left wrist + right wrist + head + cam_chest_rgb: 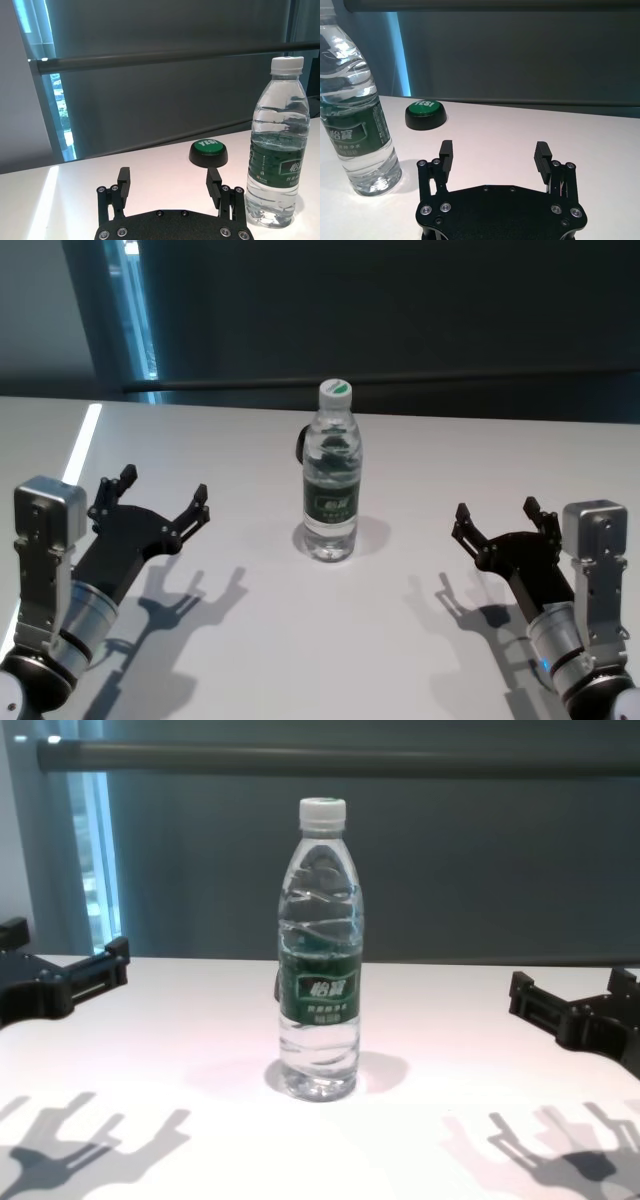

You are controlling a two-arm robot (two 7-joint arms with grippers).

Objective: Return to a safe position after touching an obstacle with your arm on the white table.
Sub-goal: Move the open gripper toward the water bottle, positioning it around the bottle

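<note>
A tall clear water bottle (331, 480) with a white cap and dark green label stands upright in the middle of the white table (250, 640). It also shows in the chest view (320, 960), the left wrist view (277, 145) and the right wrist view (357, 115). My left gripper (165, 495) is open and empty, hovering well to the bottle's left. My right gripper (497, 517) is open and empty, hovering well to the bottle's right. Neither touches the bottle.
A black button with a green top (208, 151) sits on the table behind the bottle, also in the right wrist view (425, 114). A dark wall and rail (400, 385) run along the table's far edge.
</note>
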